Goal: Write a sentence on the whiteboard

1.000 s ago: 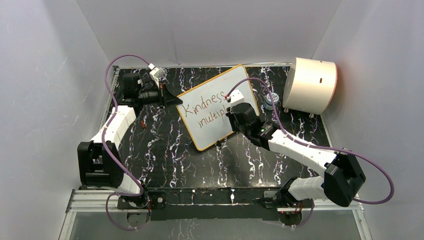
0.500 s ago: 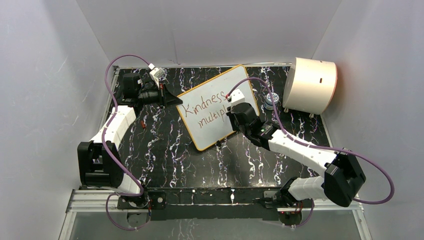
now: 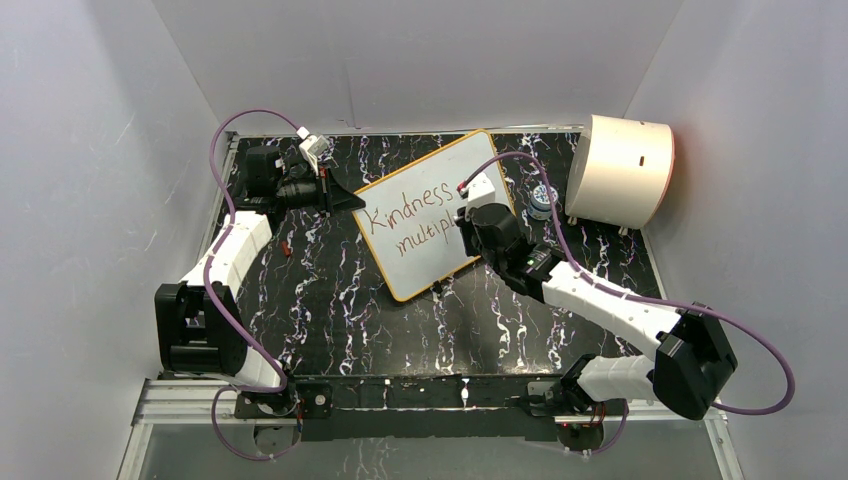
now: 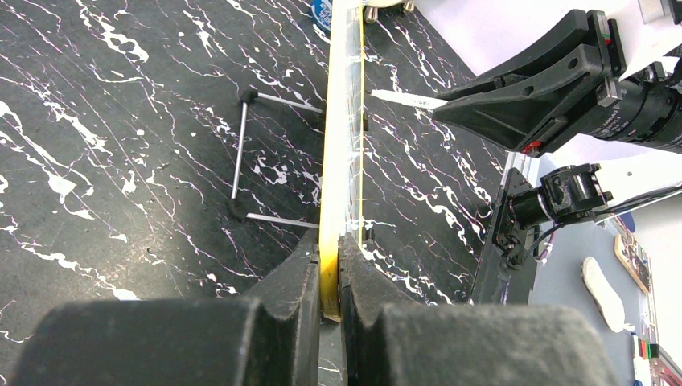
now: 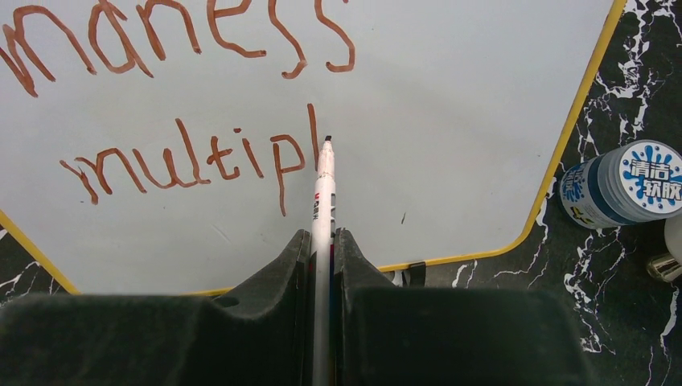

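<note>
The whiteboard (image 3: 425, 215), white with a yellow rim, stands tilted on the black marbled mat. Its dark red lettering (image 3: 415, 218) reads "Kindness" and, below it, "multipl". My left gripper (image 3: 345, 198) is shut on the board's left rim, seen edge-on in the left wrist view (image 4: 330, 277). My right gripper (image 3: 465, 222) is shut on a white marker (image 5: 323, 209). The marker's tip is just off the board just right of the "l" in the right wrist view (image 5: 326, 141). The writing (image 5: 193, 157) fills that view's upper left.
A cream half-cylinder drum (image 3: 620, 170) stands at the back right. A small blue-and-white capped bottle (image 3: 540, 200) sits beside the board's right edge, also in the right wrist view (image 5: 623, 183). The board's wire stand (image 4: 241, 153) shows behind it. Grey walls enclose the mat.
My right arm has shifted slightly up and right, and an "l" stroke now follows "multip". The left arm and board have not moved.
</note>
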`<state>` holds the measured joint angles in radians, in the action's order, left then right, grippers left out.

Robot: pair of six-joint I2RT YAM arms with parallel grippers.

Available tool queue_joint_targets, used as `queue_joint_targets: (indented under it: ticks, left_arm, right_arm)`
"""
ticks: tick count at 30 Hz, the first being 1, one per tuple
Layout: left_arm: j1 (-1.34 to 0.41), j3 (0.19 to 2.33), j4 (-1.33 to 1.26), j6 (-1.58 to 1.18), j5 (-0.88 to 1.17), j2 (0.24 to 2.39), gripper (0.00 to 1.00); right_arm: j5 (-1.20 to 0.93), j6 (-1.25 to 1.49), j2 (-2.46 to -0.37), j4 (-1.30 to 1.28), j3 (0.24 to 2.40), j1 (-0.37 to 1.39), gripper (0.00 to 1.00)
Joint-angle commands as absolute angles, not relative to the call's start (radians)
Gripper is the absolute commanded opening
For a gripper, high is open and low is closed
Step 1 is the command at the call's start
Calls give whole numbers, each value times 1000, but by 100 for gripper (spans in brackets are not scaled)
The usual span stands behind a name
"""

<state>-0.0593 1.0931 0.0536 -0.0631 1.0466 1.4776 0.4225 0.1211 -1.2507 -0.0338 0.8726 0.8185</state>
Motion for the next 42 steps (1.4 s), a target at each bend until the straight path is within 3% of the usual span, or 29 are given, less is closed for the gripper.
queue_joint_targets:
  ticks: [1,42]
  left_arm:
    - [-114,1048,183,24,987,1524,0]
    - [-114,1049,183,24,986,1522,0]
  right_arm:
    - [438,108,-1249,40,893,808,0]
    - [395,118,-1223,2,854,781,0]
